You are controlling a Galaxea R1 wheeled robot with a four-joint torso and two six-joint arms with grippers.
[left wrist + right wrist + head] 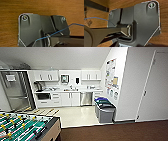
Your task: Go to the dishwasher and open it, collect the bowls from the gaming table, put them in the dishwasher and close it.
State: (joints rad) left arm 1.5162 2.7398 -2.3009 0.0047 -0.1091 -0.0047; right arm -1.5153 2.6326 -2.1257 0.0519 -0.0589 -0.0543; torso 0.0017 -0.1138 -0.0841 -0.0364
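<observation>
The dishwasher (86, 98), a plain stainless-steel front, stands shut in the far kitchenette's row of base cabinets, straight ahead across a pale floor (75, 115). The bowls are out of view. Both wrist views look down past the robot's dark plates at a brown wood-grain floor, with a thin blue cable crossing each.
A green table-football table (25, 127) takes the near left corner. Grey bins (105, 110) with blue and green lids line the right wall under posters. White cabinets (66, 99), a black-fronted appliance (43, 96) and a tall steel unit (15, 89) stand at the back. Brown floor (120, 133) lies ahead, a white door (155, 89) to the right.
</observation>
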